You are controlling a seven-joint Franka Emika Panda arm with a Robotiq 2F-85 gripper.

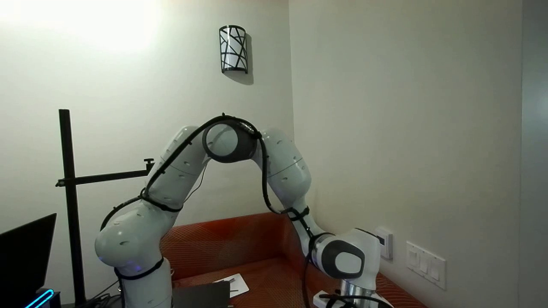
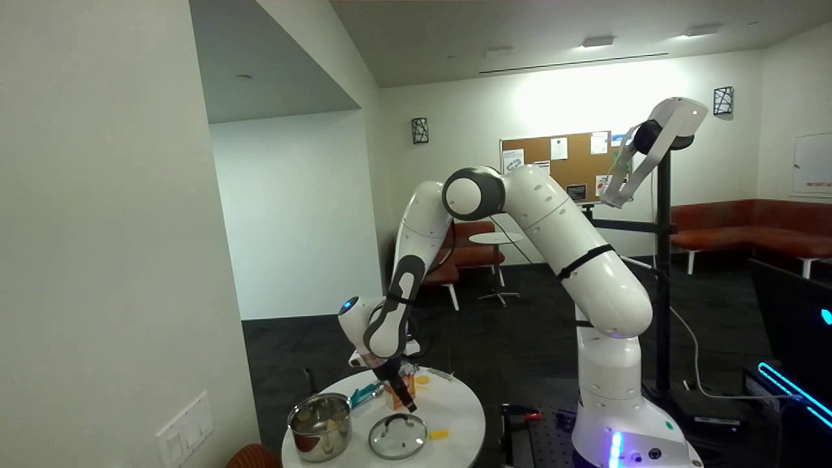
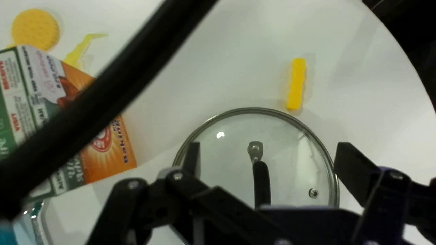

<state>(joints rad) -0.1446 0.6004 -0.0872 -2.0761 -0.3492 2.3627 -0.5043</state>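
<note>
My gripper (image 3: 269, 154) is open and empty, with its two black fingers set wide apart. It hangs above a round glass lid (image 3: 224, 166) with a metal rim and a black arched handle (image 3: 261, 182). The handle shows between the fingers, and its lower end is hidden by the gripper body. In an exterior view the fingertips (image 2: 409, 407) are just above the lid (image 2: 390, 442), which lies on a white round table (image 2: 465, 426). A yellow wavy stick (image 3: 296, 85) lies beside the lid. An orange baking soda box (image 3: 109, 149) stands on the other side.
A steel pot (image 2: 331, 448) stands beside the lid. A teal item (image 2: 365, 394) lies behind the pot. A yellow round piece (image 3: 35, 30) and a thin yellow piece (image 3: 78, 51) lie past the box. A wall is near the table; a red sofa (image 1: 222, 239) stands behind the arm.
</note>
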